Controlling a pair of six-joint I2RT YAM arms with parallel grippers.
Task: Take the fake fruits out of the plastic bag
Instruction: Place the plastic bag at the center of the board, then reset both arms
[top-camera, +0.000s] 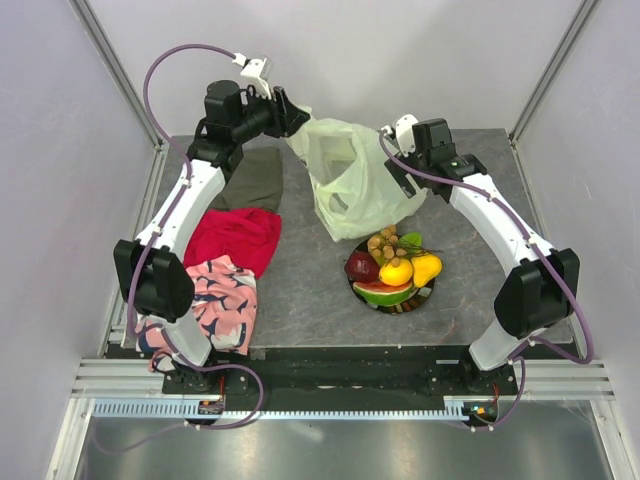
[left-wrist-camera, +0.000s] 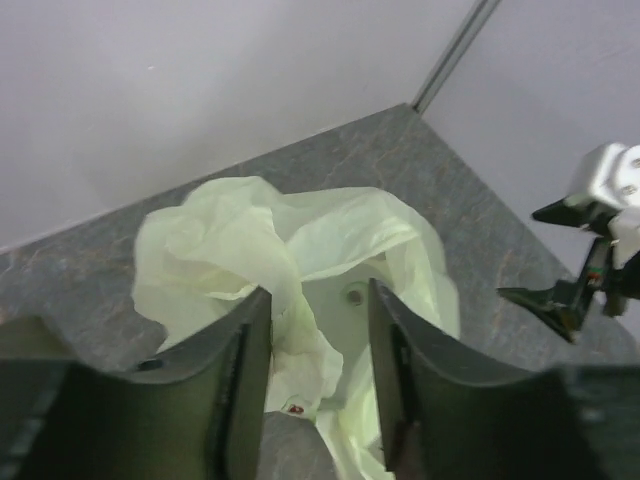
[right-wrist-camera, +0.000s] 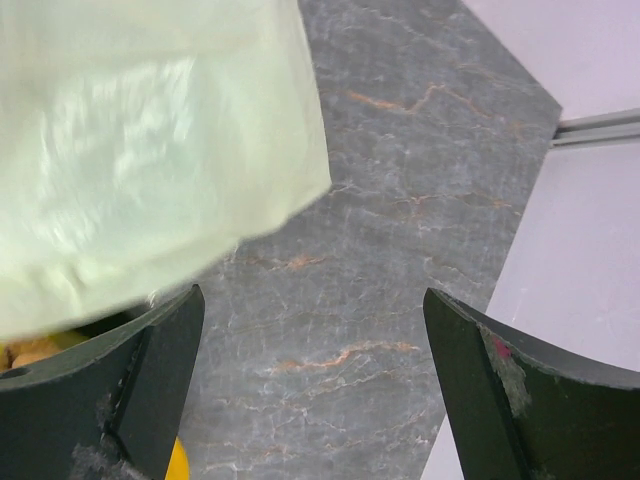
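The pale-green plastic bag lies crumpled at the back middle of the table. It also shows in the left wrist view. The fake fruits sit piled on a round dark-rimmed plate in front of the bag: dark red apple, watermelon slice, lemon, pear, grape bunch, green piece. My left gripper is at the bag's raised back-left corner, jaws apart, with a bag fold between them. My right gripper is open and empty beside the bag's right edge.
A dark green cloth, a red cloth and a pink patterned cloth lie along the left side. The right gripper shows at the right of the left wrist view. The table's edge and wall are close on the right.
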